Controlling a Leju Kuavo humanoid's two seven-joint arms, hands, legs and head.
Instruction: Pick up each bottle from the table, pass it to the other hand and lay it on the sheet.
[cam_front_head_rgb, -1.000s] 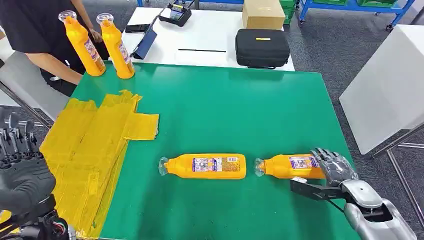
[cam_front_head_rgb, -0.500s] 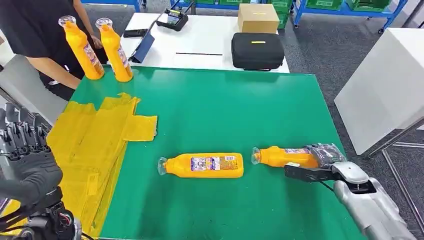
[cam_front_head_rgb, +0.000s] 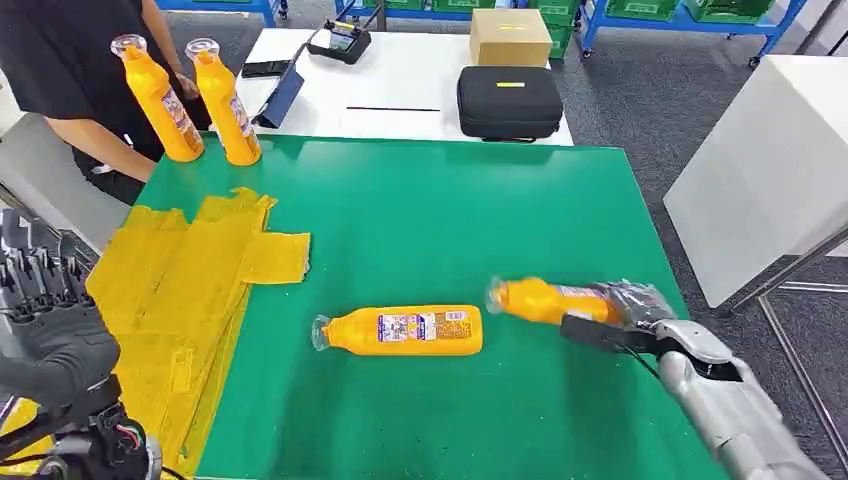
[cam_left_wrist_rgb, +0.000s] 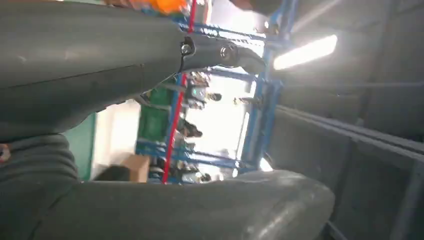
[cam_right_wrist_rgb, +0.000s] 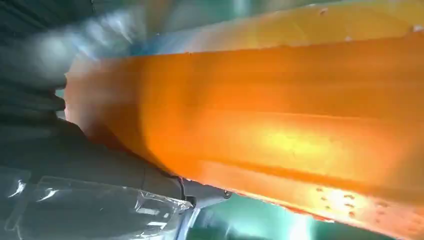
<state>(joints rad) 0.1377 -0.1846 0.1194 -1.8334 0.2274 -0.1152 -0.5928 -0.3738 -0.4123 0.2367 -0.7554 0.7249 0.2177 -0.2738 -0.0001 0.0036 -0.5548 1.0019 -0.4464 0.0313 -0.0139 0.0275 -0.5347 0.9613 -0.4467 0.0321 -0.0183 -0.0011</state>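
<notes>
Right hand (cam_front_head_rgb: 640, 305) fingers wrapped round base of orange plastic bottle (cam_front_head_rgb: 545, 299), still low at green bench (cam_front_head_rgb: 450, 220). Left hand (cam_front_head_rgb: 45, 330) holds nothing, fingers apart, above crumpled yellow sheet (cam_front_head_rgb: 180, 290). Your risk: end-grip lets neck droop, bottle slips at handover.

A big green table (cam_front_head_rgb: 450, 220) stands in the middle. Just behind it is a white table (cam_front_head_rgb: 400, 90) with a black case (cam_front_head_rgb: 510, 100) and a brown box (cam_front_head_rgb: 510, 37) on it. Blue racks (cam_front_head_rgb: 680, 15) stand far behind that. To the right of the green table is a white board (cam_front_head_rgb: 760, 160). The floor (cam_front_head_rgb: 640, 100) is grey.
</notes>
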